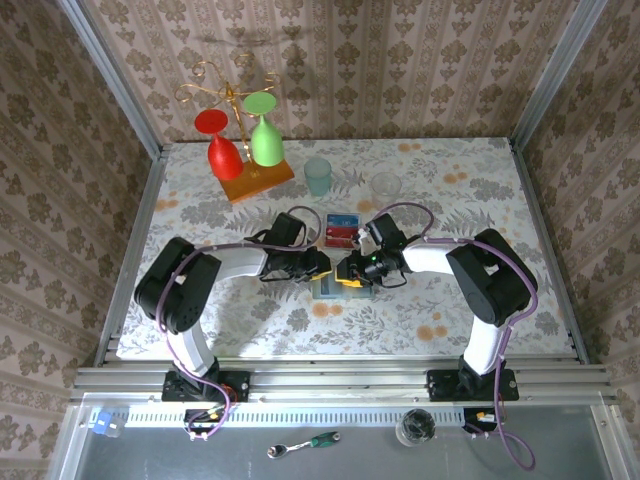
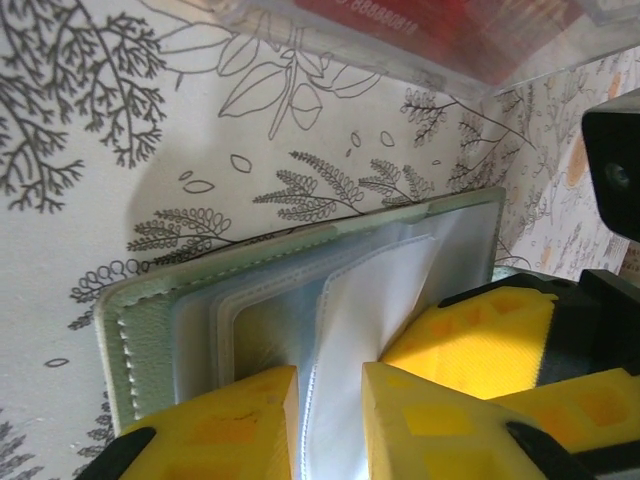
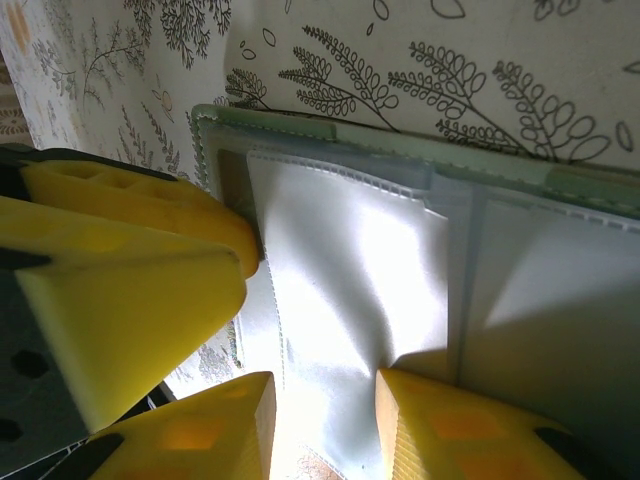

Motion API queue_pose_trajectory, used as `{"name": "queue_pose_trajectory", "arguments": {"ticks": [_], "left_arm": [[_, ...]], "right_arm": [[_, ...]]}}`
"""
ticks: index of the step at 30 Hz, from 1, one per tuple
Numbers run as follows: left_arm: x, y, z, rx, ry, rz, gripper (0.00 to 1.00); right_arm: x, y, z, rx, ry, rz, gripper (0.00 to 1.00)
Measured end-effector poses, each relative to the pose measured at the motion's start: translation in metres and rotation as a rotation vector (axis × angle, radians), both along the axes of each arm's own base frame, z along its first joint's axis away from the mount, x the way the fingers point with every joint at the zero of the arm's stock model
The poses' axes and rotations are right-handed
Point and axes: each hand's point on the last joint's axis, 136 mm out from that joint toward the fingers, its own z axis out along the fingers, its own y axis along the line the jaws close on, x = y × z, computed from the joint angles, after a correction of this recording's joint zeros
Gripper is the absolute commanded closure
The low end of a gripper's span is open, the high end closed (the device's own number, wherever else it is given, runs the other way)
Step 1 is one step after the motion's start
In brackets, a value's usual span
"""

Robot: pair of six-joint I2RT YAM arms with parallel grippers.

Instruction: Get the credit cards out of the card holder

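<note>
card holder (image 1: 332, 290): open on the worktop (image 1: 450, 190), mid-table, between both end effectors; clear sleeves (image 2: 380, 290) fanned up
credit cards (image 1: 342, 232): red and blue, in a clear plastic box on the worktop just beyond the holder
left end effector (image 2: 330, 420): jaws slightly apart, sleeve edge in the gap
right end effector (image 3: 325, 420): jaws apart, straddling a puckered sleeve, tip-to-tip with the left
teal cup (image 1: 318, 175): further back, well apart

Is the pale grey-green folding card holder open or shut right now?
Open. The pale grey-green folding card holder lies cover-down on the floral table, its clear plastic sleeves exposed and fanned upward.
</note>
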Motion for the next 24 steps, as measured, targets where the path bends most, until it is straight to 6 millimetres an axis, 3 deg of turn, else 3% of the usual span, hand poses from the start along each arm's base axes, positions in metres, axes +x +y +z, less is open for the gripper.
{"name": "queue_pose_trajectory", "arguments": {"ticks": [24], "left_arm": [[-0.003, -0.011, -0.001, -0.03, 0.014, -0.016, 0.78]], "right_arm": [[-0.001, 0.001, 0.0, 0.014, 0.001, 0.001, 0.66]]}}
